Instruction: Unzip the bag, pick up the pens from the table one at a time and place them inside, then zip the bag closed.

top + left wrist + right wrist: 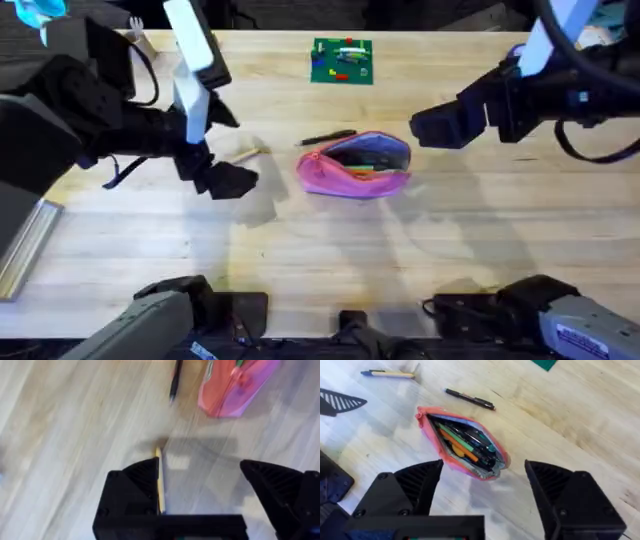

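Note:
The pink bag [355,166] lies unzipped mid-table, with several coloured pens inside it [462,442]. Just behind it lies a black pen [328,138] [470,398]. A yellowish pen [246,153] [387,373] rests on the table left of the bag. My left gripper [228,180] [200,467] is open over that pen, which runs along the inner side of one finger [160,480]. The bag's end [235,385] and the black pen [175,380] lie beyond it. My right gripper [432,127] [482,472] hangs open to the right of the bag, holding nothing.
A green board [343,60] with small coloured parts sits at the back of the wooden table [330,250]. A metal bar [25,245] lies at the table's left edge. The front half of the tabletop is bare wood.

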### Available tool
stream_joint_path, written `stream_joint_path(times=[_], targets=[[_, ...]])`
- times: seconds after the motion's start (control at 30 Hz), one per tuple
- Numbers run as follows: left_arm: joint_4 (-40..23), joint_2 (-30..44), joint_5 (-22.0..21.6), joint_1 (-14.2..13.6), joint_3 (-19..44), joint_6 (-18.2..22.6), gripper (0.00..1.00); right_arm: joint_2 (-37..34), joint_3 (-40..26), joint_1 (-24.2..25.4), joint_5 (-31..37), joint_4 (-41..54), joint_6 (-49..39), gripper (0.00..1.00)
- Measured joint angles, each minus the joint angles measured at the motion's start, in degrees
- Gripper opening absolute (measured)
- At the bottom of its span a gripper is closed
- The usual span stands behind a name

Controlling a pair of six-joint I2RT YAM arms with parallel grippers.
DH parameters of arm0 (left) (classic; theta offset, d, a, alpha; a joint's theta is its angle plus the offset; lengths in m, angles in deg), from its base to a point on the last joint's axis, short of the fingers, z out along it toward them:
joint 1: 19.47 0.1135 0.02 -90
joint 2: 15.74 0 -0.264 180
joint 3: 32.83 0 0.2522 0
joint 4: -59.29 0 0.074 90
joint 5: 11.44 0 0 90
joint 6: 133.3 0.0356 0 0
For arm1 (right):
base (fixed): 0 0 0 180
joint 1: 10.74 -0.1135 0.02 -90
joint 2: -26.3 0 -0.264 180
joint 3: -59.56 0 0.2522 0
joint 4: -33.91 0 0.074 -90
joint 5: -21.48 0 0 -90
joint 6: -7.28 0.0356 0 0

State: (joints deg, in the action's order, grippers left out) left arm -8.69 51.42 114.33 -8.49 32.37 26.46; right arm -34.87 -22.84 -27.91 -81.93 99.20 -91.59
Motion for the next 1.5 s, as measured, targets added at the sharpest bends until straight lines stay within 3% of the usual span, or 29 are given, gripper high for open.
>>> stream_joint_path(times=[0.27, 0.47, 0.67, 0.9, 1.1, 1.5], targets=[[-2.1, 0.0, -10.4, 1.5, 0.0, -1.2, 0.993, 0.0, 0.0, 0.0, 0.0, 0.0, 0.9, 0.997], [-6.2, 0.0, -13.6, 1.5, 0.0, -1.2, 0.993, 0.0, 0.0, 0.0, 0.0, 0.3, 1.0, 0.997], [-4.6, 0.0, -17.4, 1.5, 0.0, -1.2, 0.994, 0.0, 0.0, 0.0, 0.0, 0.3, 1.0, 0.998], [0.4, 0.6, -19.5, 1.4, 0.2, -1.2, 0.994, 0.0, 0.0, 0.0, 0.0, 0.3, 1.0, 0.998], [0.7, 6.5, -20.5, 1.1, 0.6, -1.2, 0.975, 0.0, 0.0, 0.0, 0.0, 0.3, 1.0, 0.997], [7.3, 14.7, -24.1, -2.7, 0.6, -1.4, 0.993, 0.0, 0.0, 0.0, 0.0, 0.4, 1.2, 0.997]])
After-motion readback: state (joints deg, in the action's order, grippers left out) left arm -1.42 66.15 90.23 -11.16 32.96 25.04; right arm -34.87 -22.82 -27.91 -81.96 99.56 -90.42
